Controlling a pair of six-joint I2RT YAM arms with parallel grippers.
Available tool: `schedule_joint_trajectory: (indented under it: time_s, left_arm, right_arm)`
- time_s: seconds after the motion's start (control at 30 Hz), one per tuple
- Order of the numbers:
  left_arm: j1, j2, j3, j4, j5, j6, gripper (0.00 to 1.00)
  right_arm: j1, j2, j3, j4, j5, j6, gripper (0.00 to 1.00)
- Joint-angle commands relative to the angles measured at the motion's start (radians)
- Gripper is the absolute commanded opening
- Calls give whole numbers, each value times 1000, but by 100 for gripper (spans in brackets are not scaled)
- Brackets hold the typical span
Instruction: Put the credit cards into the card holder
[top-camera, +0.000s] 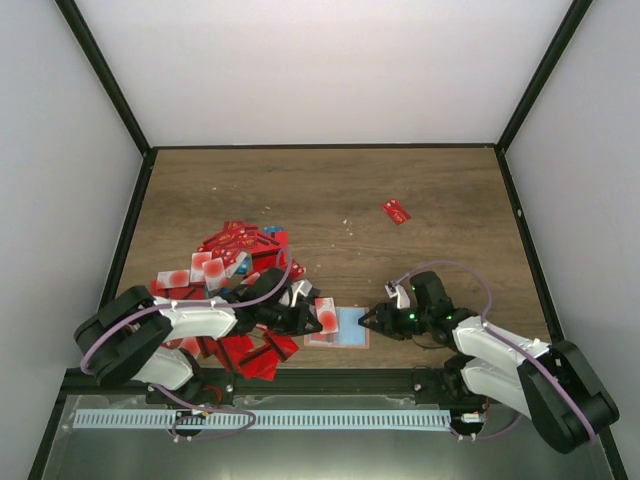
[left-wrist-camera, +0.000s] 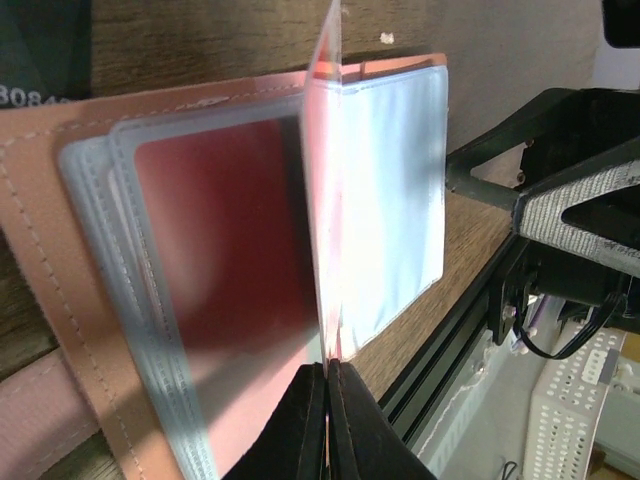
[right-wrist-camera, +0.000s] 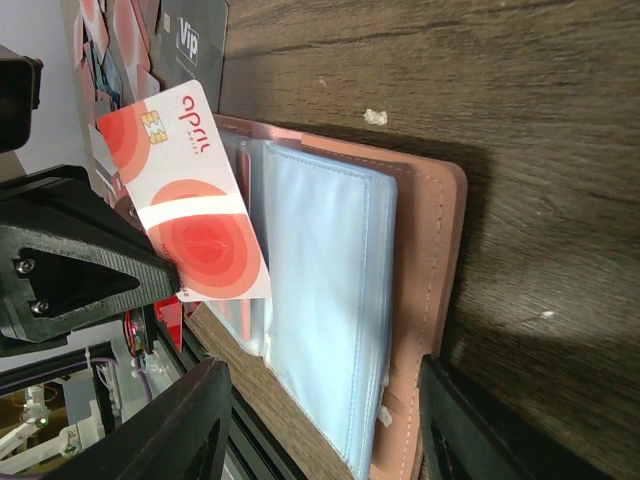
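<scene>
Over card holder (right-wrist-camera: 330, 300) | card (right-wrist-camera: 195, 200) pinched in left jaws | right jaws spread alongside

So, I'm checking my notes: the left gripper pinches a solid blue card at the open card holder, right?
Not blue: the right wrist view shows the left gripper pinching a white card with red circles at the open card holder.

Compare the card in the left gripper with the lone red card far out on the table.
The held card is pale with red circles; the lone card is mostly red. The held card is tilted over the open card holder; the lone card lies flat on the table, far from it. The left gripper is shut on the held card; nothing touches the lone card. Both are small thin rectangles.
</scene>
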Motion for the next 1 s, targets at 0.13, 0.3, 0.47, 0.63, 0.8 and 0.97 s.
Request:
schedule_joint_trajectory:
  time_s: [0.13,0.3,0.47,0.63,0.8,0.97]
  left_arm:
    - [-41,72,-3,54,26,-26,4]
    - [-56,93,6,56,29,-34,4]
    - [-59,82,5,55,43,-44,4]
    - [-59,84,15,12,54,-43,4]
    - [-58,118,38,0,82,-51,4]
    - [-59,153,63,-11,113,-64,4]
  right_arm:
    - [-10,-10,-11,7,-7,5,53]
    - [-9,-11,-12,7,-6,6,53]
    - [-9,-11,-13,7,-5,5,53]
    - [-9,-7,-13,11,-7,5,53]
    - [-9,-3,-13,17,-9,5,53]
    - [-9,-2,-15,22,-10,6,53]
